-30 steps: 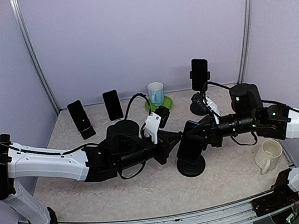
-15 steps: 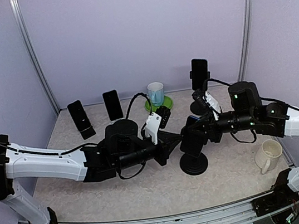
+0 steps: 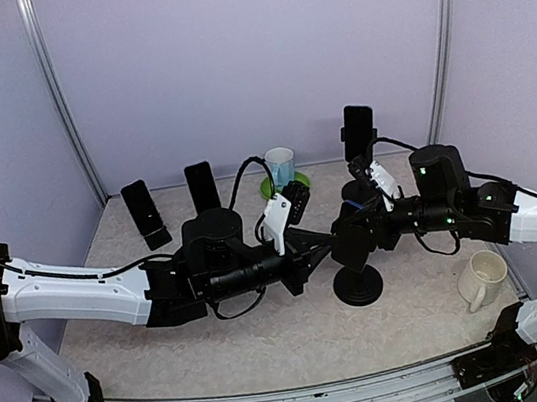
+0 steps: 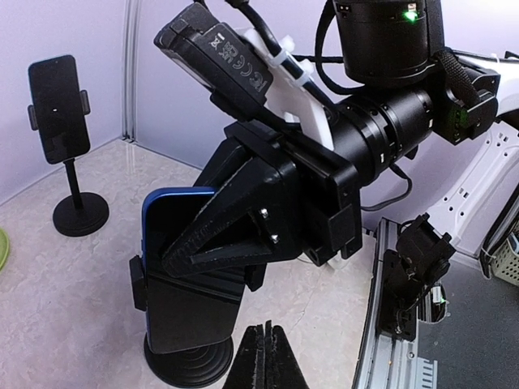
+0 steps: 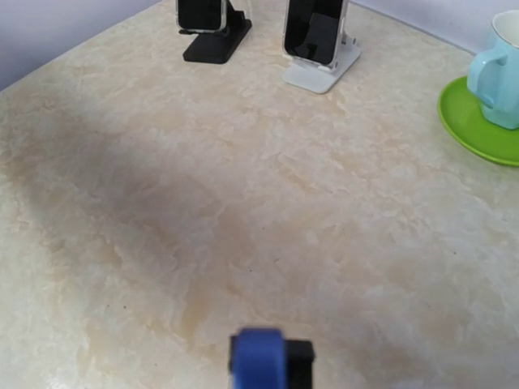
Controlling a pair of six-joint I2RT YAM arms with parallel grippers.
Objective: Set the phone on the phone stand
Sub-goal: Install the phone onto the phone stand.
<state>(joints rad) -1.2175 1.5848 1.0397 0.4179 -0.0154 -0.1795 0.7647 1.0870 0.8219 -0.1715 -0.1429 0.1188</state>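
Note:
A dark phone with a blue edge (image 4: 188,267) stands upright in the clamp of a black stand with a round base (image 4: 185,363). In the top view the phone (image 3: 353,239) is above that base (image 3: 359,286) at table centre. My right gripper (image 3: 360,236) is shut on the phone, one black finger (image 4: 235,231) lying across its face. In the right wrist view only the phone's blue top edge (image 5: 258,362) shows. My left gripper (image 4: 265,356) is shut and empty, just left of the stand's base, its tip (image 3: 323,243) close to the phone.
A tall stand with a phone (image 3: 358,132) is at the back right. Two more phones on stands (image 3: 145,211) (image 3: 203,188) are at the back left. A blue cup (image 3: 281,167) sits on a green saucer (image 5: 478,121). A white mug (image 3: 482,277) is at the right.
The phone has gone from tilted to upright, and it and the stand's base have shifted right and slightly back. My left gripper has followed to the right.

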